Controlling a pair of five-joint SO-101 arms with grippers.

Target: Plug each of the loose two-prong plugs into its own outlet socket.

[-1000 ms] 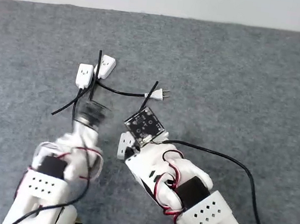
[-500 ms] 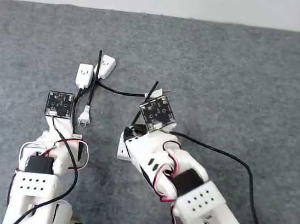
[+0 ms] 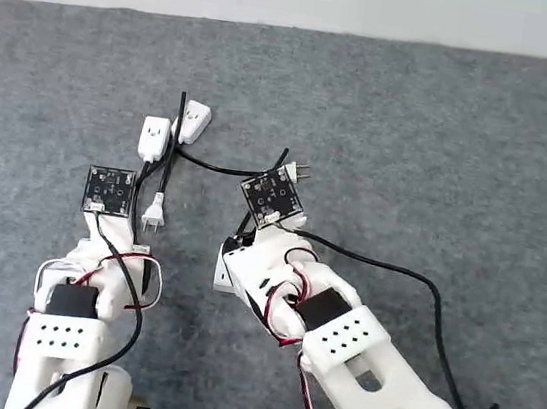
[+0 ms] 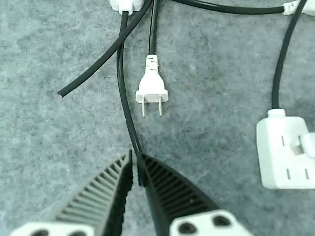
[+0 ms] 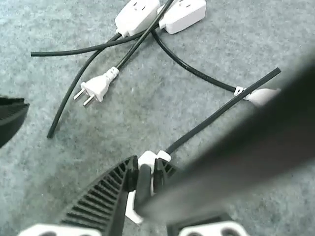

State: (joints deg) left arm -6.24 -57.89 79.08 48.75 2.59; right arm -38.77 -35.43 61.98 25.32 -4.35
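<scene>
The table (image 3: 443, 146) has a gray, carpet-like cover. The right arm (image 3: 364, 358) comes from the near edge toward the middle, and the left arm (image 3: 71, 324) stands beside it.

The right gripper (image 5: 143, 166) is low over the cable end of the third socket (image 4: 284, 157). This socket is a white block that lies flat just beside the wrist of the right arm. A blurred dark wire crosses in front of this gripper. Because of it I cannot tell if the gripper, which is nearly closed, holds the socket.

The left gripper (image 4: 135, 156) is low over the cover. Its jaws are almost together, with only a thin slit between them, and I see nothing clamped in them. A black cable (image 4: 122, 83) runs to the tips and goes under the dark jaw.

Farther from the arms, the first socket (image 3: 153, 137) and the second socket (image 3: 195, 121) lie side by side, very near each other.

The 2 plugs lie loose on the cover, apart from every socket. The near plug (image 4: 152, 90) is between the left gripper and the first socket, with its 2 prongs toward the gripper. The far plug (image 3: 295, 174) is just beyond the right arm's wrist, with its prongs away from the 2 sockets.
</scene>
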